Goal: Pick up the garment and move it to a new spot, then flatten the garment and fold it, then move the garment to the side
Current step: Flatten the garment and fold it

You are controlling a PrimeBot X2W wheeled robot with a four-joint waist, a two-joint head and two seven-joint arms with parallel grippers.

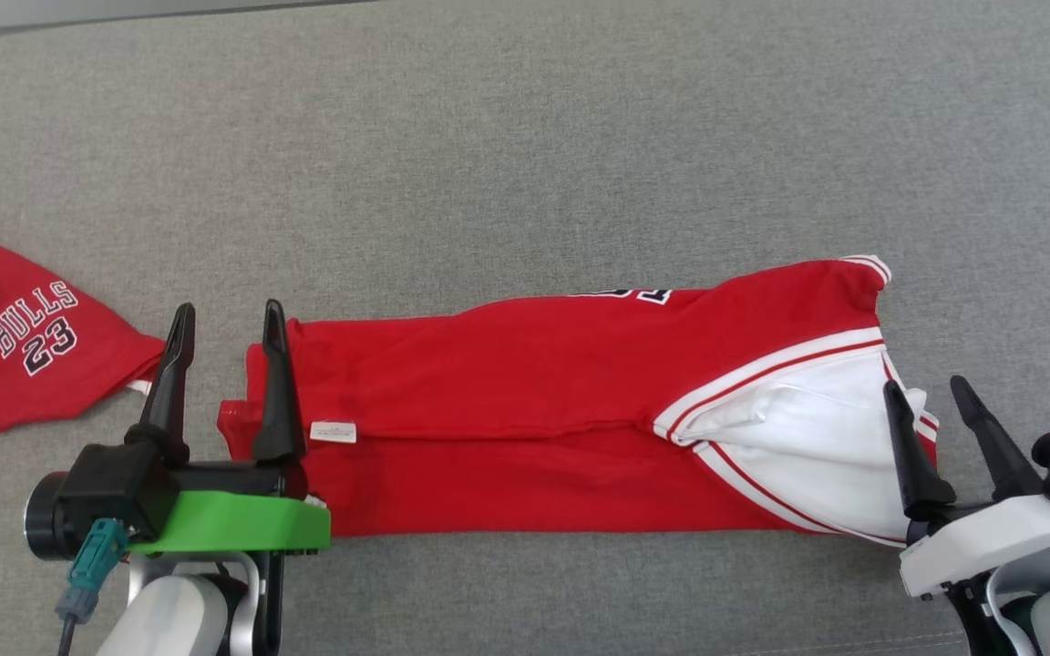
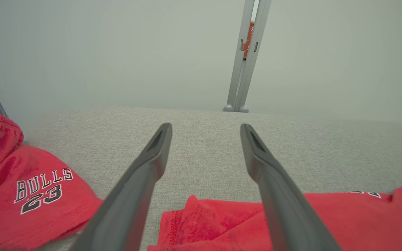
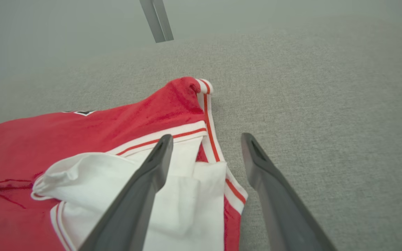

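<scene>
Your L claw is apart, nothing in it: its R finger is over the hem end of the red garment, its L finger over bare grey bench. R claw is also apart and empty, w/ its L finger over the white lining and its R finger just past the edge. The garment lies folded lengthwise btwn both claws. Another red piece, marked "BULLS 23", lies left of the L claw.

Soft, even light falls on a flat grey woven-fabric surface. Ahead of the left gripper, a pale grey metal post rises against a plain greyish wall.
</scene>
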